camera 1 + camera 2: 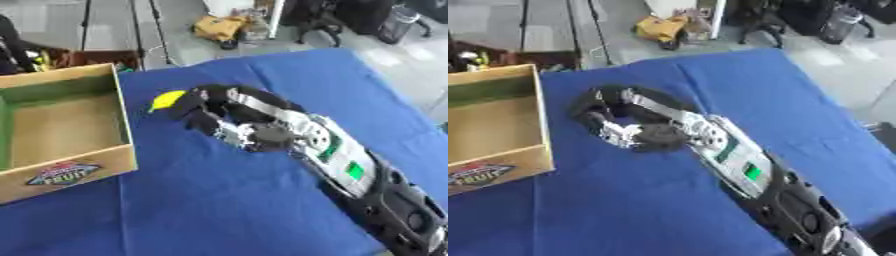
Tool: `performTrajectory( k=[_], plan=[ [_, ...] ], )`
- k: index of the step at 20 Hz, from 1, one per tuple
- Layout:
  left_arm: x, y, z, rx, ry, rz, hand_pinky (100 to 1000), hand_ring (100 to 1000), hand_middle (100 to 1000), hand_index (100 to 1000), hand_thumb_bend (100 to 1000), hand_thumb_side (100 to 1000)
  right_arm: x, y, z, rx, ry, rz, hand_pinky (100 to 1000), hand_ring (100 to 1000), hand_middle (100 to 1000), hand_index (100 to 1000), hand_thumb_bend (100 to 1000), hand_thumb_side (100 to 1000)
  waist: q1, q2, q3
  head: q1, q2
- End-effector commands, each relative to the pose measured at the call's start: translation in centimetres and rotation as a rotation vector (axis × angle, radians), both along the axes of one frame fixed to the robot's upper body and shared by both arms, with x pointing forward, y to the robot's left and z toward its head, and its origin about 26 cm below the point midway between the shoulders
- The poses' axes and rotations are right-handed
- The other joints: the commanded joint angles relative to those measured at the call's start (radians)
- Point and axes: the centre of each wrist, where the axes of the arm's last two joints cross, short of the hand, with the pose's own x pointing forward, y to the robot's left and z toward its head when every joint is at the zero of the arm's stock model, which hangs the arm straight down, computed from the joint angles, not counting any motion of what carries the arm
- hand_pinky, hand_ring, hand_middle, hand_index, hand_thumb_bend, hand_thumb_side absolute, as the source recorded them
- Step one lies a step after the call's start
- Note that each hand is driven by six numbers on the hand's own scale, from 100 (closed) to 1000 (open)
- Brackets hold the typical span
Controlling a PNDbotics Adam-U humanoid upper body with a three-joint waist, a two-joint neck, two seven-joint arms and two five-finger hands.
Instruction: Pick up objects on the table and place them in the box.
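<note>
The right hand (206,114) was seen stretched across the blue table (219,210), just right of the open cardboard box (66,172), its arm entering from the lower right corner; its fingers were held above a small yellow object (166,100), which was seen only in the left eye view, between hand and box; the object's kind could not be told; the box stood at the table's left edge.

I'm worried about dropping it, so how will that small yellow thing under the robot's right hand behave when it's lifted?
The small yellow object looks smooth and curved, so it may slip or roll if nudged. It seems small beside the right hand, so it is probably light. The hand's fingers hide most of it, so stiffness cannot be judged. The cardboard box stands close by.
</note>
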Motion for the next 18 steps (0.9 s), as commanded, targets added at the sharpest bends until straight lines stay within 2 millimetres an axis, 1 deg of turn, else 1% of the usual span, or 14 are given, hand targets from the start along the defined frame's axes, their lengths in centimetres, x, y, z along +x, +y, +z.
performTrajectory(
  k=[1,6,10,13,15,18],
  plan=[
    [0.0,0.0,0.6,0.006,-0.02,-0.008,529,759,682,604,201,1000,-0.4,-0.2,0.9,-0.012,-0.031,-0.003,734,816,768,789,100,742,-0.001,-0.018,0.001,0.001,0.004],
    [0.0,-0.1,0.7,0.004,-0.023,-0.007,529,756,678,604,200,1000,-0.3,-0.5,1.2,-0.013,-0.039,-0.017,734,815,768,789,100,736,-0.001,-0.018,0.009,0.009,-0.002],
    [0.1,-0.1,0.9,0.002,-0.029,-0.011,528,752,667,600,199,1000,-0.1,-1.3,1.8,-0.026,-0.058,-0.058,729,808,766,791,100,715,-0.001,-0.02,0.025,0.026,-0.015],
    [0.2,-0.3,1.1,0.003,-0.033,-0.021,528,750,658,597,199,1000,0.2,-2.1,2.2,-0.043,-0.075,-0.099,722,802,762,790,100,696,-0.004,-0.021,0.04,0.029,-0.021],
    [0.2,-0.4,1.2,0.006,-0.035,-0.034,528,749,653,595,198,1000,0.7,-3.0,2.6,-0.062,-0.083,-0.143,717,800,760,789,100,683,-0.007,-0.025,0.057,0.03,-0.024],
    [0.3,-0.9,1.4,0.013,-0.04,-0.071,528,749,650,595,199,1000,2.3,-4.8,2.9,-0.088,-0.082,-0.236,712,798,757,789,100,679,-0.013,-0.029,0.095,0.017,-0.03]
  ],
)
